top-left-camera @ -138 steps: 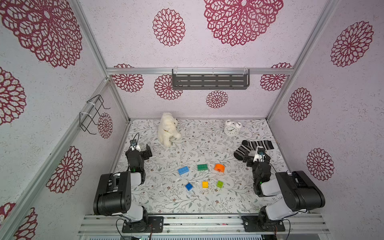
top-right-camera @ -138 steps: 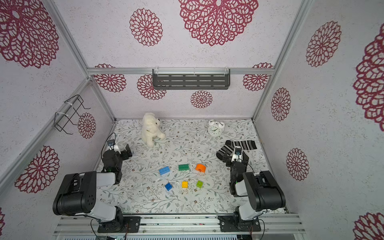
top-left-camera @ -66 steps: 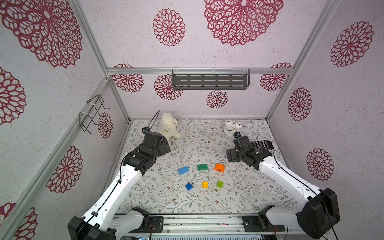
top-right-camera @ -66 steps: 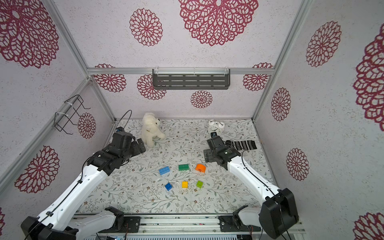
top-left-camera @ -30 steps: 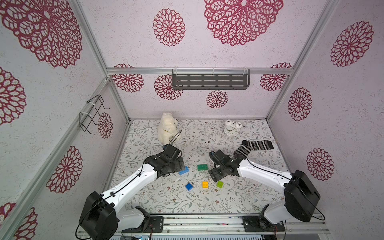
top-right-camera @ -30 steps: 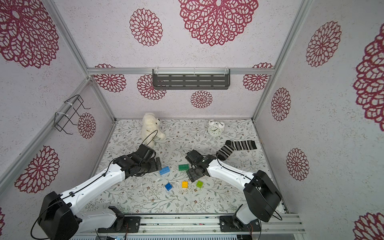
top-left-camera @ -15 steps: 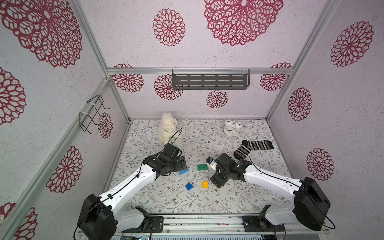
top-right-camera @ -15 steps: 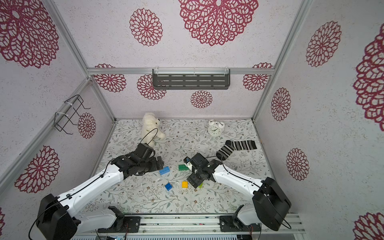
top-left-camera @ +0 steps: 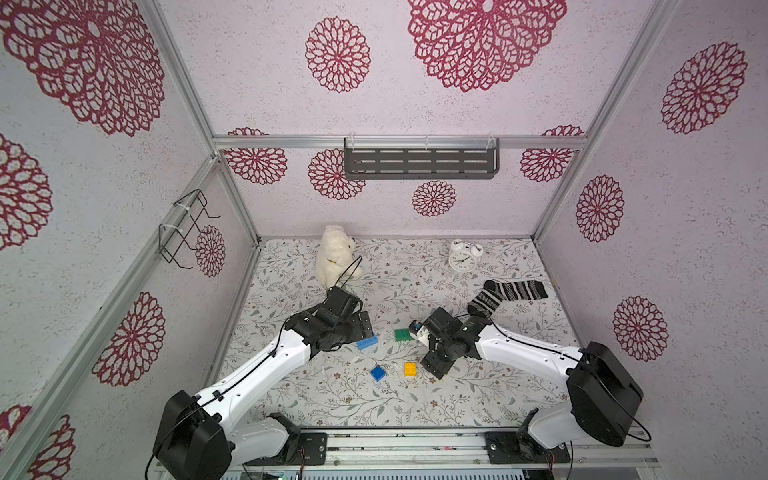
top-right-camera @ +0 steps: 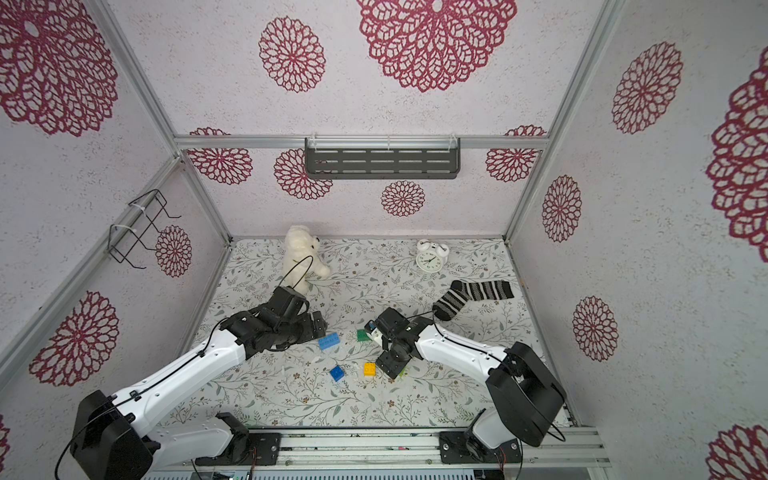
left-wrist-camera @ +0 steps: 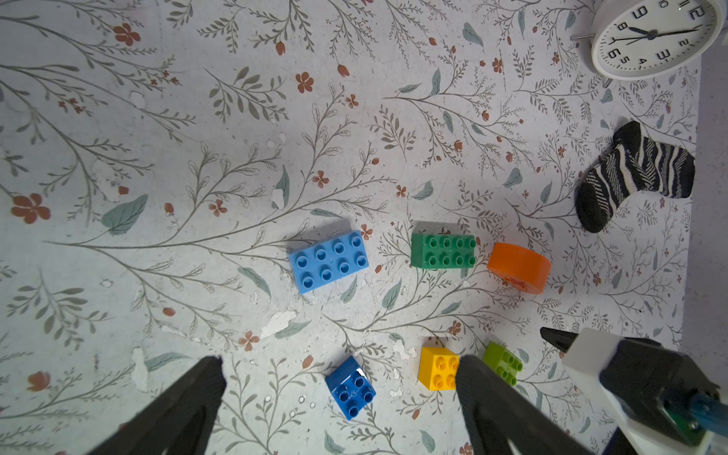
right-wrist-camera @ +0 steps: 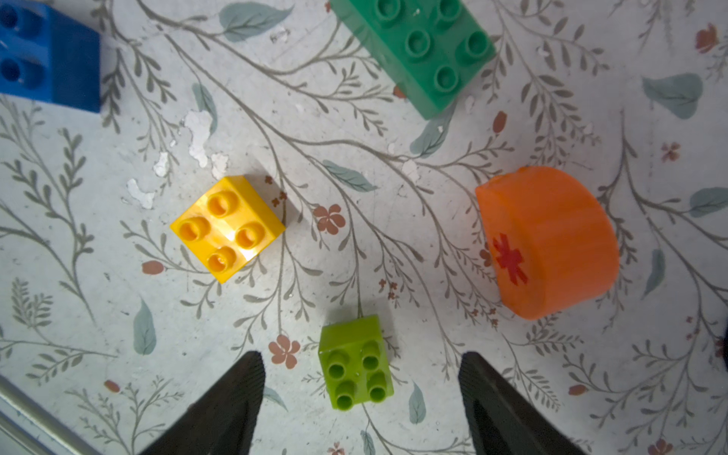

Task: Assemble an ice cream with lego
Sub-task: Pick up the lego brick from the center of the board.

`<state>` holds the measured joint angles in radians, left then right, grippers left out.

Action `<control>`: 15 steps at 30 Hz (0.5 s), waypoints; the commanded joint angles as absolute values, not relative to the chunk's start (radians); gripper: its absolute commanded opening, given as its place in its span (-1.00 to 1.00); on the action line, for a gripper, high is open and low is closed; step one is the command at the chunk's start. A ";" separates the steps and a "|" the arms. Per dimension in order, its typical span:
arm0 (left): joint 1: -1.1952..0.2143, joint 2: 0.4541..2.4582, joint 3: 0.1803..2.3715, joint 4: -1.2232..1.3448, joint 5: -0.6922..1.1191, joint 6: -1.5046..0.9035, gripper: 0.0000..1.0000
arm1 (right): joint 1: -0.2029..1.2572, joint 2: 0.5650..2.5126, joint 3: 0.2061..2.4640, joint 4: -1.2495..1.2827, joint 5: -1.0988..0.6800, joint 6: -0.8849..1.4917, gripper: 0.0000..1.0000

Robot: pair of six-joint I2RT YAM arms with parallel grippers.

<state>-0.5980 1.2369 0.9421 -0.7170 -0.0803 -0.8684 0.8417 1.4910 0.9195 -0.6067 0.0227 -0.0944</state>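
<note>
- Hovering low, the right gripper (right-wrist-camera: 360, 354) has its jaws spread with the lime brick (right-wrist-camera: 354, 362) sitting between them. There's a gap on each side, so nothing's pinched as far as I can see.
- Over on the far side of the yellow brick (right-wrist-camera: 227, 228), the left gripper (left-wrist-camera: 337, 358) hangs with its jaws wide apart too, empty and touching nothing.
- That lime brick sits just beside the yellow brick, on the right arm's side. The dark-blue brick (left-wrist-camera: 350, 388) is near the yellow brick on the opposite side.
- Beyond the yellow brick, away from the arm bases, there's a loose row: light-blue brick (left-wrist-camera: 329, 262), green brick (left-wrist-camera: 443, 252), then the orange half-round (right-wrist-camera: 551, 240).
- Progress-wise, basically zero. All six pieces lie apart on the floral mat (top-left-camera: 498, 395), nothing's stacked, so there's no ice cream yet. My guess is the lime one gets picked first, and every join is left to do.
- Looks: chunky plastic, studs up. The two oblongs have eight studs each and the small squares have four. The orange piece has a smooth curved top, with a red asterisk on its flat face.
</note>
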 commanded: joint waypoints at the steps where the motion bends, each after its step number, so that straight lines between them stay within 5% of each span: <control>1: -0.606 1.230 0.951 -0.724 -0.091 -0.867 0.95 | 0.851 1.496 0.921 -0.632 0.006 -0.095 0.53; 15: -0.607 1.242 0.966 -0.729 -0.089 -0.869 0.95 | 0.886 1.593 0.950 -0.670 0.050 0.033 0.30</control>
